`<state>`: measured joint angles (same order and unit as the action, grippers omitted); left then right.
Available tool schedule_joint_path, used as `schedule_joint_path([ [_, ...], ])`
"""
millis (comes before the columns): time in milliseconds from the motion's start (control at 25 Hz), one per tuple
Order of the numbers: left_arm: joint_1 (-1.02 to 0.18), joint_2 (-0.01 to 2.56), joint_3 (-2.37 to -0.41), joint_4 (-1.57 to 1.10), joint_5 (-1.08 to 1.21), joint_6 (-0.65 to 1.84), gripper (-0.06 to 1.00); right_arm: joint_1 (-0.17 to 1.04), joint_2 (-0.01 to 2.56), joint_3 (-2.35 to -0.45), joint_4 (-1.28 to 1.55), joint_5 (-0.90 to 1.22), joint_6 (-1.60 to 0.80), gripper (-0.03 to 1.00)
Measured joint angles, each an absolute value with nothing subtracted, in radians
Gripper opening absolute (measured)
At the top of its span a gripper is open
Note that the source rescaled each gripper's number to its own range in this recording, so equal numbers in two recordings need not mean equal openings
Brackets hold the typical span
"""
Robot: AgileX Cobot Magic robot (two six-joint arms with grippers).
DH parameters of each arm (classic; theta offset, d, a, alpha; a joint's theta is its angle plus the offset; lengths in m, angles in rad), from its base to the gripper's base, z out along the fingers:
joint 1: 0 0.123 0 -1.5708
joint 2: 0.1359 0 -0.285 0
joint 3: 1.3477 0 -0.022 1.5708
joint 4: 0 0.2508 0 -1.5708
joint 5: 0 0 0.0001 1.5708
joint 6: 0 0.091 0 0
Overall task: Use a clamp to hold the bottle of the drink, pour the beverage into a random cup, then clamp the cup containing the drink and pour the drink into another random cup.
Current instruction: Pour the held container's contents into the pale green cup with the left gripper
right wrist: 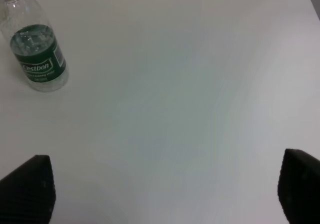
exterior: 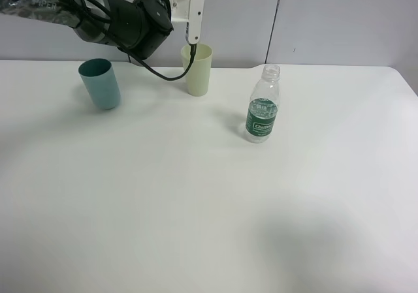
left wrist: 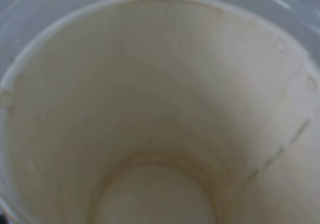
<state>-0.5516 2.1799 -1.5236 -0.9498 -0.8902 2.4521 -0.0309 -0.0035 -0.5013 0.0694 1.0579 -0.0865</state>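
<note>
Standing on the table (exterior: pixel 196 208): two tumblers, one bottle (exterior: pixel 262 105); right pincer (right wrist: pixel 160 184) apart, left clamped on one cup (left wrist: pixel 150 109).

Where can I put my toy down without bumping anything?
All the white table in front of the teal tumbler and clear green-labelled bottle is bare. It is crowded at the back, around the pale yellow-green tumbler under the arm.

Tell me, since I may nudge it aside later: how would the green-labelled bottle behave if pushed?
The bottle stands upright, tall and narrow on the smooth white table, so a high push would probably tip it. It looks like thin clear plastic, likely light and easily dented. Once down, its round body would probably roll.
</note>
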Motion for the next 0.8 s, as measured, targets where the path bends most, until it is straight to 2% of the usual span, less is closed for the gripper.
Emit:
schedule_joint_path([
  [360,-0.552,2.18,-1.524,-0.822,-0.89,2.458,0.0,-0.031,-0.004,-0.501,0.069,1.058,-0.087,0.78],
  [600,-0.552,2.18,-1.524,-0.78,-0.903,2.568,0.0,-0.031,-0.004,-0.501,0.069,1.058,-0.087,0.78],
  [800,-0.553,2.18,-1.524,-0.795,-0.907,2.531,0.0,-0.031,-0.004,-0.501,0.069,1.058,-0.087,0.78],
])
